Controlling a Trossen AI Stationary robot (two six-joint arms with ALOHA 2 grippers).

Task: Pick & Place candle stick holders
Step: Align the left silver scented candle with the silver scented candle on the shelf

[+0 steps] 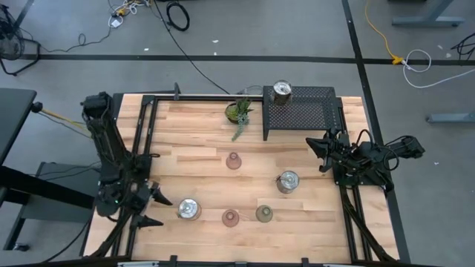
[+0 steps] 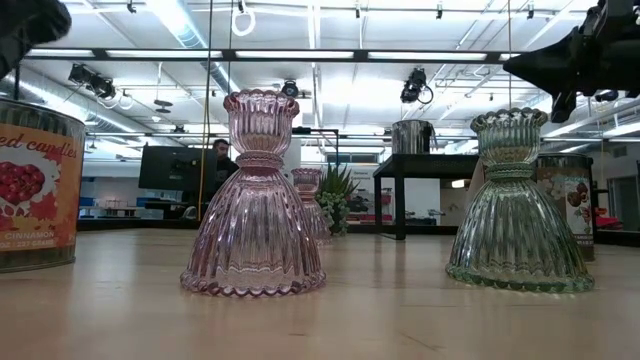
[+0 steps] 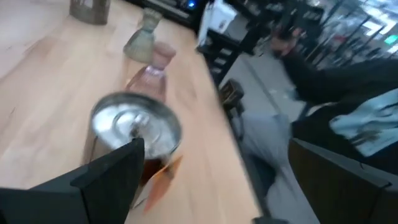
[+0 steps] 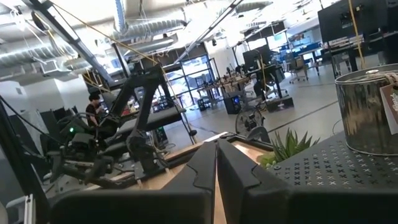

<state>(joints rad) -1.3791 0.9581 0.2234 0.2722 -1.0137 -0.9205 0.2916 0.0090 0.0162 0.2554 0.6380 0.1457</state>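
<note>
Light wood plank table [image 1: 200,141] in a black frame, grey floor with cables all round. Low view looks into a big lab: white ceiling, strip lights, a person [image 2: 222,158] at a monitor far back.

Black mesh rack [image 1: 312,115] stands at the far edge with one silver tin holder [image 1: 282,92] on its top corner. The small green potted plant [image 1: 239,113] sits just beside the rack on the table.

Left gripper [image 1: 154,208] is low at the near-left of the table, jaws wide open, holding nothing. A second silver tin holder [image 1: 188,210] stands just ahead of the open jaws, near the fingertips but apart from them; in the left wrist view the tin [image 3: 135,134] sits off one finger, not between the two. Further along that line are a pink glass holder [image 1: 231,218], then the olive-green glass holder [image 1: 264,214], both upright.

Right gripper [image 1: 315,148] is at the right side beside the rack's near end, jaws fully closed, empty; the right wrist view shows the fingers pressed together. The third silver tin holder [image 1: 288,182] stands on the table near it, apart from the tips. The other pink glass holder [image 1: 233,161] stands upright mid-table, well apart from both grippers.
</note>
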